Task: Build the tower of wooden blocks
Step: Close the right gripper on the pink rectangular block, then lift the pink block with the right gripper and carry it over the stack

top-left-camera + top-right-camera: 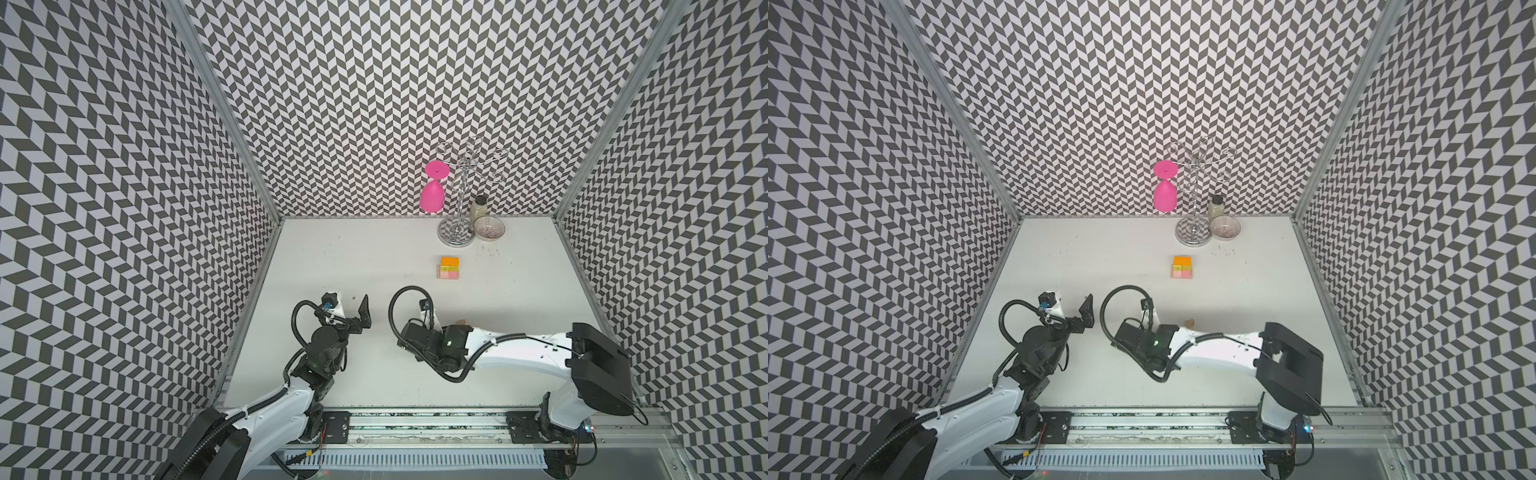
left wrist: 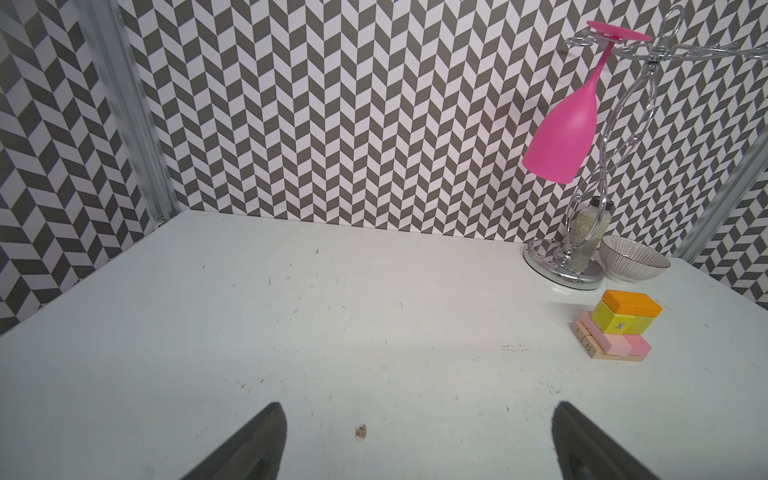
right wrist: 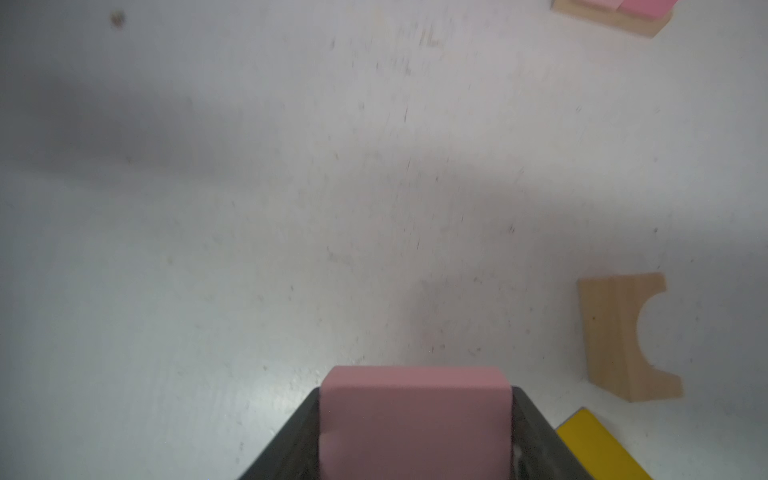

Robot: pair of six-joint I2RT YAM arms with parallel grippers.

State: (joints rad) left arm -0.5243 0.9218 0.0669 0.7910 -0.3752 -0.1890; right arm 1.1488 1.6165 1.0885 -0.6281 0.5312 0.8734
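The tower [image 1: 449,268] [image 1: 1182,267] stands at mid-table: tan bars at the base, then pink, yellow and an orange bar on top, seen side-on in the left wrist view [image 2: 619,328]. My right gripper [image 3: 415,388] is shut on a pink block [image 3: 415,419] just above the table; in both top views its jaws are hidden under the wrist. Beside it lie a tan notched arch [image 3: 619,336] [image 1: 1190,322] and a yellow piece [image 3: 598,449]. My left gripper [image 2: 417,409] [image 1: 365,316] hovers open and empty at the left, far from the tower.
At the back right stands a chrome wire stand [image 1: 457,232] with a magenta goblet [image 1: 432,195] hanging upside down from it. A small jar [image 1: 480,205] and a striped bowl [image 1: 489,228] sit next to the stand. Patterned walls close in three sides.
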